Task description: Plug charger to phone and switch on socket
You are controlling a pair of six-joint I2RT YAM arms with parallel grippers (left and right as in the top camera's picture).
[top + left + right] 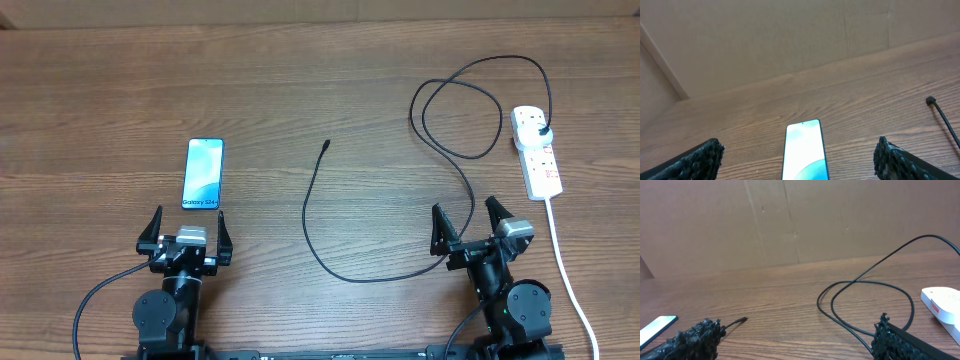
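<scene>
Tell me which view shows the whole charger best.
Overhead: the charger runs in full from free tip to the plug in the socket. Left wrist catches only its tip end; right wrist shows its loops and tip, not the whole plug.

Even, soft overhead light — faint shadows, no glare; wrist views slightly soft.

Both arms sat above the table. Left gripper [189, 219] and right gripper [463, 207] pointed forward, jaws spread wide, nothing between fingers.
</scene>
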